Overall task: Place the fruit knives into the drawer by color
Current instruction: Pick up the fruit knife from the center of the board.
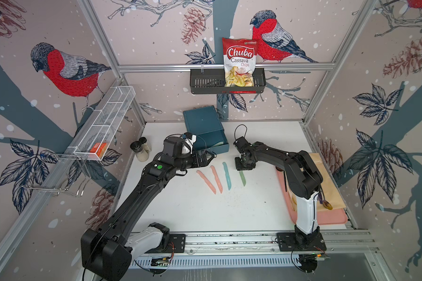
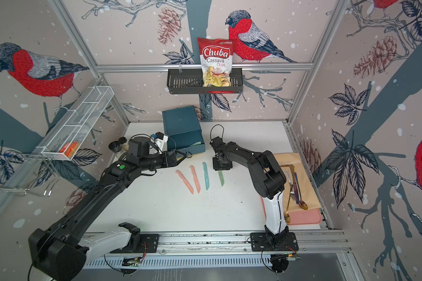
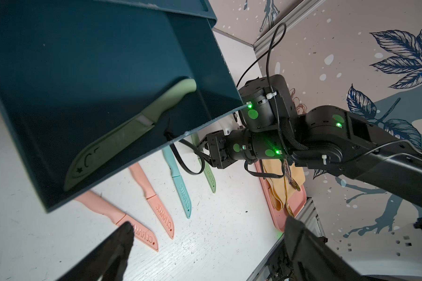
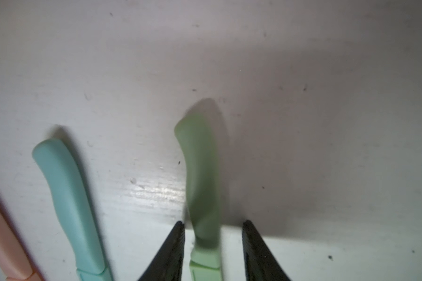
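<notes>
Aluminium rail (image 1: 229, 239), scuffed white tabletop (image 1: 205, 211) bearing four fruit knives (image 1: 228, 176), bird-print walls (image 1: 156, 43)

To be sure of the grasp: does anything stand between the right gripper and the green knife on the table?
Nothing visible does. The right gripper straddles the handle of the green knife, a finger on each side.

Left arm (image 1: 139, 194) jaws wide; right arm (image 1: 278, 155) jaws down, parted.

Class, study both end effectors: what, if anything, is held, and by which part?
Nothing yet. The right end effector straddles the light green knife on the table at its handle, one finger not touching. The left end effector is open, empty.
</notes>
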Controlling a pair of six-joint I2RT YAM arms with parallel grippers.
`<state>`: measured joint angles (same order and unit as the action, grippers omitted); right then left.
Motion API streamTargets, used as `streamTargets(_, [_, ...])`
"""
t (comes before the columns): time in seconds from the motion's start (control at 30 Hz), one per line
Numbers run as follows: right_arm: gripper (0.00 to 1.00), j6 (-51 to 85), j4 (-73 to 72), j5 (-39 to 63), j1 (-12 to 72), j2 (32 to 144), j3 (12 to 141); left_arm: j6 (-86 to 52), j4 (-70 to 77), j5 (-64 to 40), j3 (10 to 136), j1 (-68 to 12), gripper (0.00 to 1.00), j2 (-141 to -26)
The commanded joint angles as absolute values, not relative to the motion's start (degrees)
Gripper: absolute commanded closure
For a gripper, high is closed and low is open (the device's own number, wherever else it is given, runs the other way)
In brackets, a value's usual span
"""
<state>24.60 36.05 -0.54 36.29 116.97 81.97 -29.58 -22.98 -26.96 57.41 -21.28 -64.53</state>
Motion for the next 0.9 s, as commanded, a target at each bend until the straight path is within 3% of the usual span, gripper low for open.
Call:
streamTargets(0.0, [0.62,23.3,36.7,-1.1,36.4,117.7,82.1,-29.4,-21.1,-27.2,57.5,-21.5,0.02,-64.6])
streamTargets(0.1, [0.67,23.1,37.8,-2.0,36.5,118.0,81.6,-29.3,-21.0,-27.2,57.5,-21.4,0.02,-64.9])
streamTargets(0.33, [0.68,23.0,42.7,-3.9,37.0,116.7,80.7,-29.3,-20.1,-27.6,57.5,-21.4,0.02,-66.3])
streamTargets(0.73, [0.97,23.6,45.0,-3.5,36.4,117.2,80.2,-29.1,-19.6,-27.8,58.9,-21.4,0.02,-68.4])
streamTargets(0.87, [1.00,23.9,45.1,-3.7,36.1,116.3,80.0,-29.0,-19.8,-27.8,59.1,-21.4,0.02,-68.1])
